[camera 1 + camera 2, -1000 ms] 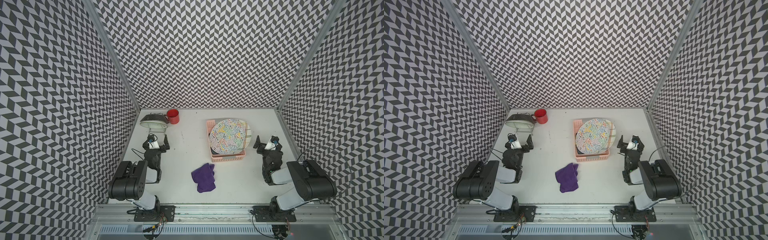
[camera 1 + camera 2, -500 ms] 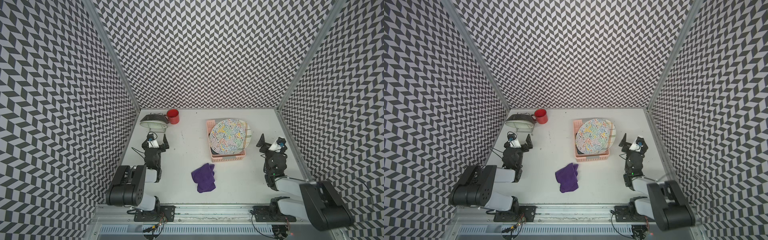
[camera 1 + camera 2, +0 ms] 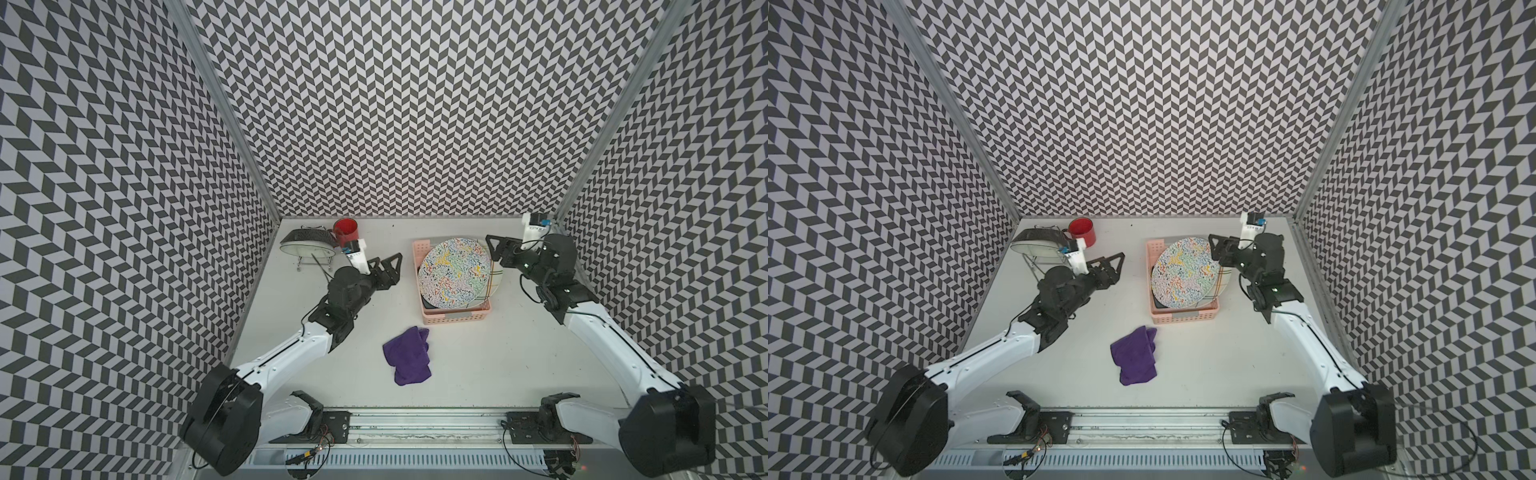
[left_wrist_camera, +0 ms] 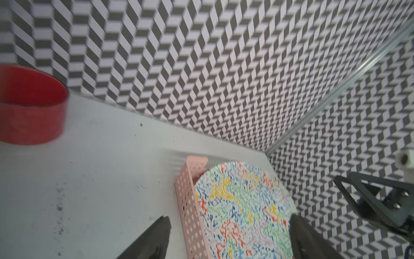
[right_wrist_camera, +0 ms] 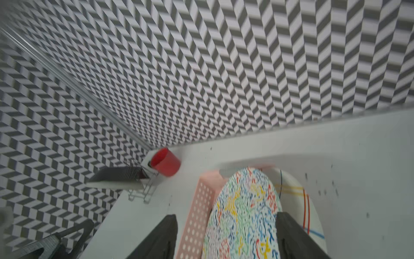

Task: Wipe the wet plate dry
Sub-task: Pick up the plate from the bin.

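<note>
The white table (image 3: 519, 353) carries a pink perforated basket (image 3: 457, 322) at the back right. The multicoloured plate (image 3: 455, 276) stands tilted in that basket, leaning on a striped white plate (image 3: 496, 274). A crumpled purple cloth (image 3: 407, 359) lies in front of the basket, apart from both arms. The left claw (image 3: 386, 261) hangs spread and empty near the basket. The right claw (image 3: 492, 249) is spread at the multicoloured plate's far rim; whether they touch cannot be told. A red cup (image 3: 345, 230) stands at the back left.
</note>
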`<state>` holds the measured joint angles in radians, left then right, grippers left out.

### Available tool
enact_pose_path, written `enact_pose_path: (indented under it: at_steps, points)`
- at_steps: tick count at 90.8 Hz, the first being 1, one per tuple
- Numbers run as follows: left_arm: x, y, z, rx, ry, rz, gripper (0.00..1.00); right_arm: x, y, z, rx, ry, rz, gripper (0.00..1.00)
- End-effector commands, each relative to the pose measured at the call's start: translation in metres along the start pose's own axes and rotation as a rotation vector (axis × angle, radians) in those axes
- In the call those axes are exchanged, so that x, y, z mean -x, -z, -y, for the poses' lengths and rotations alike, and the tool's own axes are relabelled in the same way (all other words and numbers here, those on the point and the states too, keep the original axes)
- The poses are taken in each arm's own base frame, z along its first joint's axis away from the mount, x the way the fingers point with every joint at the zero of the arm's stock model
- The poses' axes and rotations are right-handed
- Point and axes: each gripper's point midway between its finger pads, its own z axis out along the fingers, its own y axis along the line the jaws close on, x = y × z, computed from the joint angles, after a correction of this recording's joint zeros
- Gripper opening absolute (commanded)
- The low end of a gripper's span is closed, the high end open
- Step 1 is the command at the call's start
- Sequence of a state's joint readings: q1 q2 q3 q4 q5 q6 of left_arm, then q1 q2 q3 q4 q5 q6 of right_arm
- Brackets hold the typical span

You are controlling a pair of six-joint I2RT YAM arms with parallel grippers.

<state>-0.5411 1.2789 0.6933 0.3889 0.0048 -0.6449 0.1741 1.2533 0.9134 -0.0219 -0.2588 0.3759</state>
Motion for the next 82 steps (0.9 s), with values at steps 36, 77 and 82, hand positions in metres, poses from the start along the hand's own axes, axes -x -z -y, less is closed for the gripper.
enact_pose_path:
  at_steps: [36, 77, 82]
  points:
    - [-0.09, -0.067, -0.021, 0.0, 0.019, -0.323, 0.44, -0.06, -0.057, 0.028, -0.013, -0.043, -0.237, 0.56]
    - [-0.11, -0.075, -0.004, -0.097, 0.06, -0.337, 0.28, -0.083, -0.058, -0.002, 0.17, -0.094, -0.225, 0.32]
    - [-0.103, -0.07, -0.006, -0.082, 0.046, -0.315, 0.29, -0.081, -0.058, 0.003, 0.135, -0.083, -0.223, 0.27]
